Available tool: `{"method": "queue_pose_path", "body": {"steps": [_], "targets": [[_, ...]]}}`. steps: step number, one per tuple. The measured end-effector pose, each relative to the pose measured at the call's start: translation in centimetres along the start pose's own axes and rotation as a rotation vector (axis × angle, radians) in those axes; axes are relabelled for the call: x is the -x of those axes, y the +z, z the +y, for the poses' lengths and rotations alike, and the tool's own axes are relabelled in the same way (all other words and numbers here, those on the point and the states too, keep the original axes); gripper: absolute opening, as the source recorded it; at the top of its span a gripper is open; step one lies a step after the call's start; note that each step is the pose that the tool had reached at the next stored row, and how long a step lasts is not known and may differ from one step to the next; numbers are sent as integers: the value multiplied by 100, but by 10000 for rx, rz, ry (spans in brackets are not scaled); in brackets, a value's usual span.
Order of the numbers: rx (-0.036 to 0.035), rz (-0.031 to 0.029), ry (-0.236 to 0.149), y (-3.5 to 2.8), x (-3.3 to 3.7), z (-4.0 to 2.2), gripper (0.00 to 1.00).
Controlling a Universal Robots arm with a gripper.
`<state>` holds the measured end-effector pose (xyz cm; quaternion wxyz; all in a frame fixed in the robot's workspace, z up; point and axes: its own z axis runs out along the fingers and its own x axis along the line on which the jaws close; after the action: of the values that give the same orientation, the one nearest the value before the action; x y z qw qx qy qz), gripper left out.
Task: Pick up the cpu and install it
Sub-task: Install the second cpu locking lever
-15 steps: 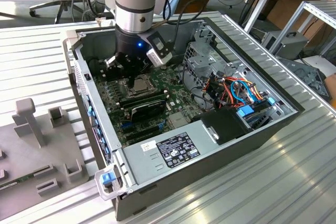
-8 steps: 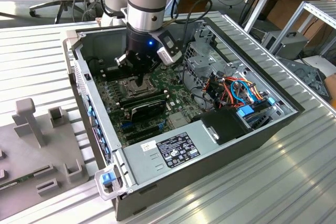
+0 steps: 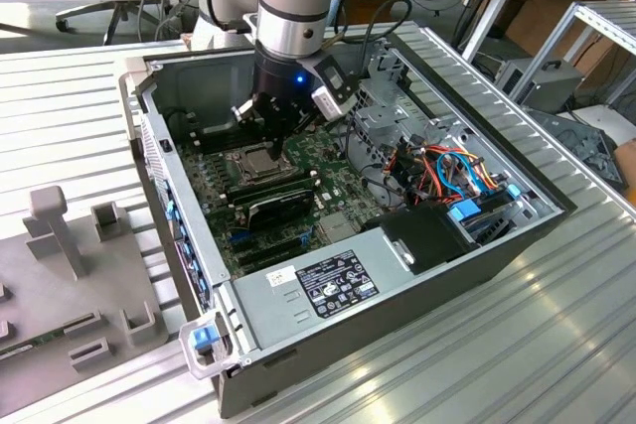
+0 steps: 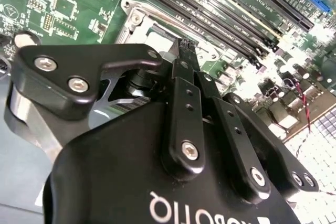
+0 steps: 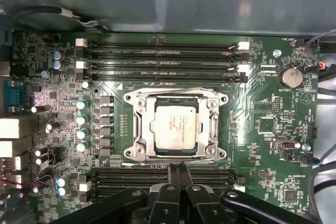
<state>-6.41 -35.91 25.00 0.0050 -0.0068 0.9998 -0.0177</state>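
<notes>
the gripper (image 5: 177, 170) sits closest to the lens in both wrist views, its two black fingers (image 4: 185, 59) pressed together with nothing between them, tips poised just beside the socket (image 5: 176, 126) edge, which suggests the placing is done. the cpu (image 5: 175, 126) lies flat in that metal frame on the green motherboard (image 5: 265, 129), seemingly seated. long memory slots (image 5: 157, 59) flank the socket on both sides, while the case wall (image 3: 199, 76) and the cable bundle (image 3: 447, 171) hem the arm in.

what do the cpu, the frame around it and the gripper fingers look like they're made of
The cpu: dull silver-beige metal top, brushed-looking, soft glare. The frame around it: bright bare metal, probably steel, with shiny highlights. The fingers: matte black, likely coated metal, held by silver screws.
</notes>
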Motion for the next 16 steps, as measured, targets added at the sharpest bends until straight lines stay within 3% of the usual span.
{"method": "queue_pose_path", "body": {"steps": [3, 6, 8, 11, 13, 16], "targets": [[1, 3, -1, -79, 2, 24, 11], [2, 2, -1, -232, 4, 46, 11], [2, 3, 0, -278, 4, 65, 11], [1, 3, -1, -399, 6, 90, 11], [1, 3, 0, -446, 7, 100, 11], [-1, 2, -2, -459, 8, 110, 11]]}}
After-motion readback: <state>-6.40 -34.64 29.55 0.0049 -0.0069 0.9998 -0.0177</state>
